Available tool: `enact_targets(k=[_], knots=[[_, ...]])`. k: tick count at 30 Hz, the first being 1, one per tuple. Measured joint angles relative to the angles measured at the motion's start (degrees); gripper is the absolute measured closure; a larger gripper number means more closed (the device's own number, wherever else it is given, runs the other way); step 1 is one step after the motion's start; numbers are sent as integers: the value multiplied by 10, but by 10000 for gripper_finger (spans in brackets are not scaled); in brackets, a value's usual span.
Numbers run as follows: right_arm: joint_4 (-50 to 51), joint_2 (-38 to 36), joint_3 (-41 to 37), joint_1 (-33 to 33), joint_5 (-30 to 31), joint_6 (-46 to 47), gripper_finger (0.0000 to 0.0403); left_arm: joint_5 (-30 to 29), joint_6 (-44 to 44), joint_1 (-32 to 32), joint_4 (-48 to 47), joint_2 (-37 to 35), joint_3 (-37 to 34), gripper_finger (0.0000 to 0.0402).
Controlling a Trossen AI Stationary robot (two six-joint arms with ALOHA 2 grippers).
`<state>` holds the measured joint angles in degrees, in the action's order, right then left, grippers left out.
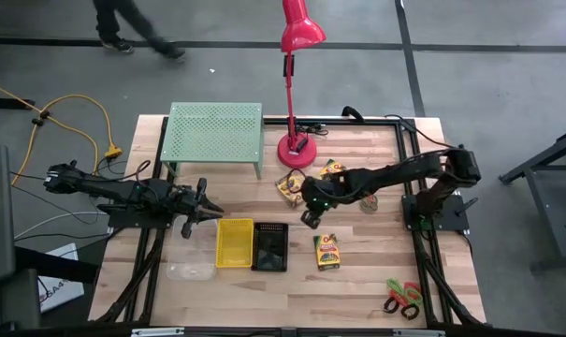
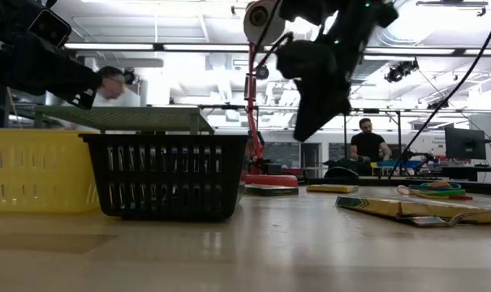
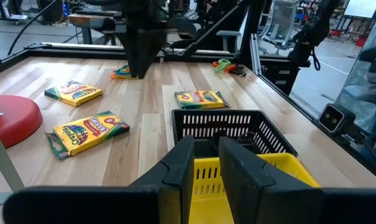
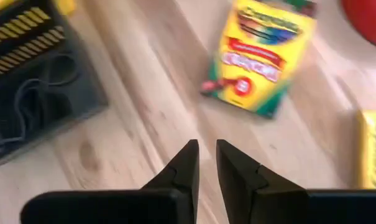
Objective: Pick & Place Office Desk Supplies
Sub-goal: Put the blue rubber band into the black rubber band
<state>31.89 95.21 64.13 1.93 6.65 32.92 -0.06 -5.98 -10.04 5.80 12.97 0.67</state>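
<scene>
From above, my left fingers hang just beside the yellow bin, on its lamp-side edge, while my right fingers hover over bare counter between the black mesh bin and the crayon boxes. One crayon box lies just past the mesh bin; another crayon box sits near the red lamp's base. The scissors rest well apart, near the counter's front right corner. A clear bin sits beside the yellow one, and the green rack stands at the back.

At counter height, the black mesh bin stands touching the yellow bin, and my right arm hangs above the wood, clear of it.

Past my left wrist, my left fingers are nearly closed on nothing, only a slim gap between them, above the yellow bin with the mesh bin beyond.

Past my right wrist, my right fingers are likewise pinched almost together and empty, over bare wood, a crayon box ahead and the mesh bin to one side.
</scene>
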Motion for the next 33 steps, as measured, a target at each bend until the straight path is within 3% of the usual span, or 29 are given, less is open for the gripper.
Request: enact_targets(k=[8,15,33], knots=[[194,-3,-1,-3,79,47,360,-1,0,0,6,2,0,330],[275,-13,-26,-14,126,85,361,-1,0,0,7,2,0,330],[243,-59,-144,-11,110,180,361,-2,0,0,8,2,0,330]])
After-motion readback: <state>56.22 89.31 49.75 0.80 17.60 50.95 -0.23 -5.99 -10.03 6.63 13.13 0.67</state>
